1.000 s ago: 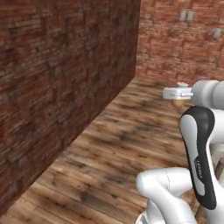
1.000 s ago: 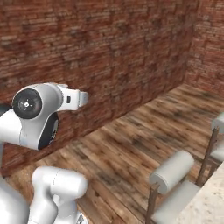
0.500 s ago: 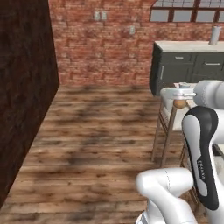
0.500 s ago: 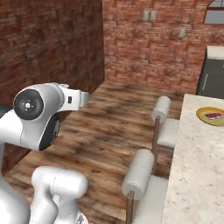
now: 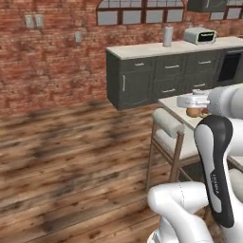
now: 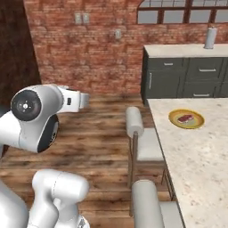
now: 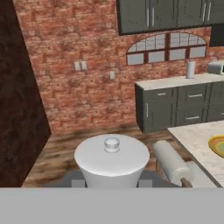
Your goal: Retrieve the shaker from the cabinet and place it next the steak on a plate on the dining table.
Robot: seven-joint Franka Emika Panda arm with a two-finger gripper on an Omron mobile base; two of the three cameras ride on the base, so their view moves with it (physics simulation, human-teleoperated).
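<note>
My gripper [image 7: 112, 175] is clamped on the shaker [image 7: 112, 159]. In the hand view the plate [image 7: 217, 145] lies at three o'clock on the surface [image 7: 197, 140], steak [image 6: 185, 118] aboard.

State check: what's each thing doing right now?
shaker: held under the end effector, off the table
steak: lying on the plate
plate: flat on the dining table
dark cabinet fronts: closed
</note>
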